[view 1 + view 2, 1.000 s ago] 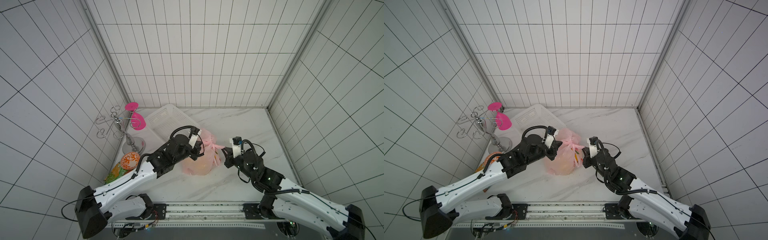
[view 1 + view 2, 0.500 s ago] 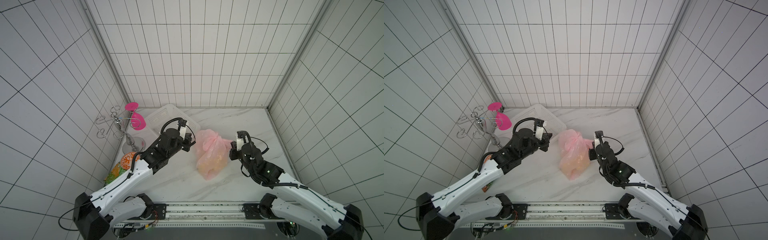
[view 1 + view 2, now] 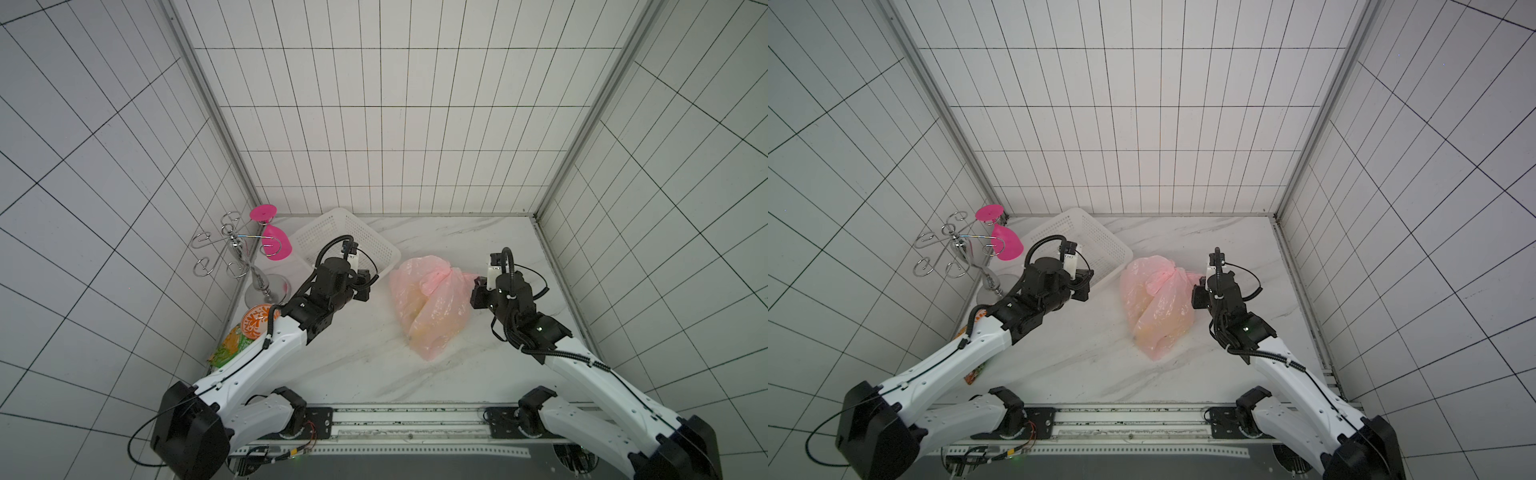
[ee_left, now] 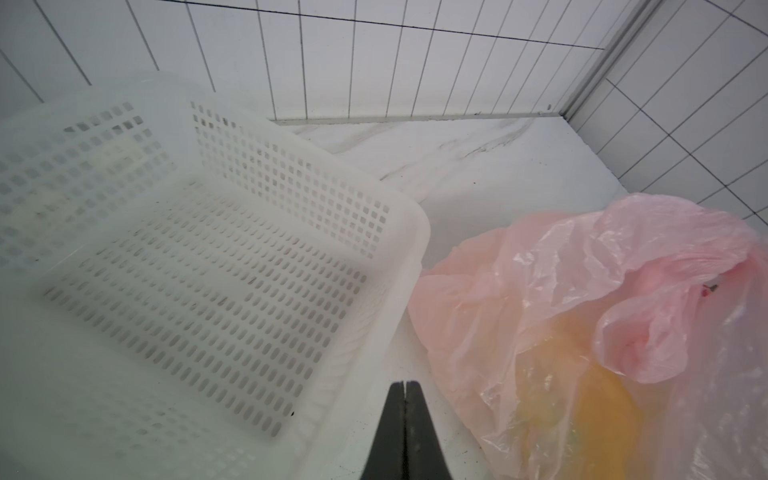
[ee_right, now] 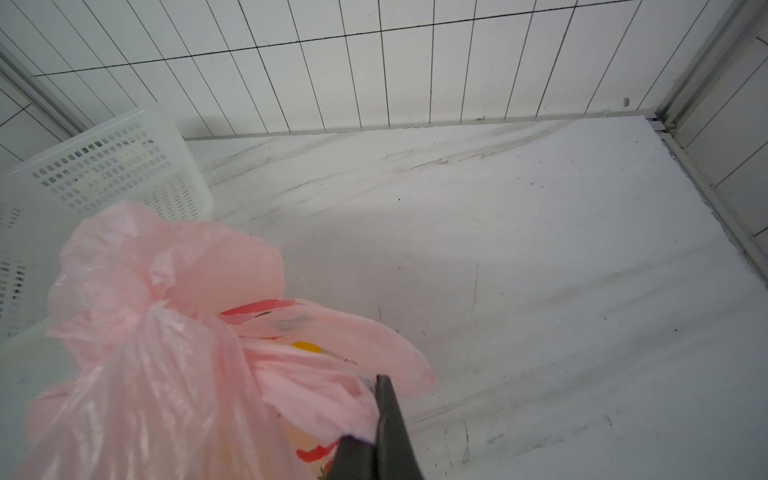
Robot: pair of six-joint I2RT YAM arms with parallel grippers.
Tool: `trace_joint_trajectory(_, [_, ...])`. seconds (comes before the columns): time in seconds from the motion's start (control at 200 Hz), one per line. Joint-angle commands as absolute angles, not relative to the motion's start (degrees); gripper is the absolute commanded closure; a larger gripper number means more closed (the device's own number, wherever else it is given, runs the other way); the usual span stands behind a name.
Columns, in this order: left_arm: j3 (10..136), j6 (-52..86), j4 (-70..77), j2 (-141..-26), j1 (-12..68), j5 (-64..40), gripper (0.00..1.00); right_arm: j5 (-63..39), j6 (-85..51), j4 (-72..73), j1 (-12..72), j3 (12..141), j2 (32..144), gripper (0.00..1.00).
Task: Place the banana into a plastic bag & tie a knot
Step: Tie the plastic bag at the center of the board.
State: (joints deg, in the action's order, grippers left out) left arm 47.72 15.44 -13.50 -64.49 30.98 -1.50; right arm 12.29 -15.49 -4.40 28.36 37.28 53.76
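Knot [image 5: 158, 309] tightened, left gripper [image 4: 404, 388] is pulling away empty.
Its jaws are pressed together near white basket [image 3: 345, 239]; right gripper [image 5: 380, 388] is still pinching handle of plastic bag [image 3: 432, 309] lying on tabletop [image 3: 457, 374], banana [image 4: 602, 409] inside.

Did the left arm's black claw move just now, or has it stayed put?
Yes. The left gripper has drawn away from the translucent pale-pink plastic bag, toward the white perforated plastic basket.
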Motion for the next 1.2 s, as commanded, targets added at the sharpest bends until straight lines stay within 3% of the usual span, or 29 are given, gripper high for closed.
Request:
trace_joint_trajectory(0.0, [50.6,15.17,-8.29,-65.08,32.69,-10.83,0.85,8.11,-14.32,-1.86,28.09,38.61,53.1,1.0])
trace_joint_trajectory(0.195, [51.64,12.21,-4.58,-67.09,38.92,-15.39,0.58,6.49,-14.33,-0.97,28.11,37.27,51.16,1.0])
trace_joint_trajectory(0.305, [51.57,11.87,-2.11,-68.59,40.65,-15.68,0.5,5.72,-13.97,-0.99,28.08,37.27,50.86,1.0])
trace_joint_trajectory(0.47, [54.1,10.15,-2.93,-72.95,43.27,-14.77,0.5,5.01,-13.89,-0.99,28.12,37.35,50.71,1.0])
trace_joint_trajectory(0.59, [55.68,8.7,-5.65,-76.53,44.35,-13.46,0.57,4.74,-13.97,-0.76,28.11,37.44,50.67,1.0])
trace_joint_trajectory(0.924, [55.19,7.54,-8.75,-80.83,45.79,-7.41,0.52,3.96,-14.06,-0.55,28.11,37.53,50.42,1.0])
trace_joint_trajectory(1.194, [56.99,8.13,-8.64,-83.96,45.9,-7.83,0.62,3.43,-14.24,-0.58,28.16,37.0,50.16,1.0])
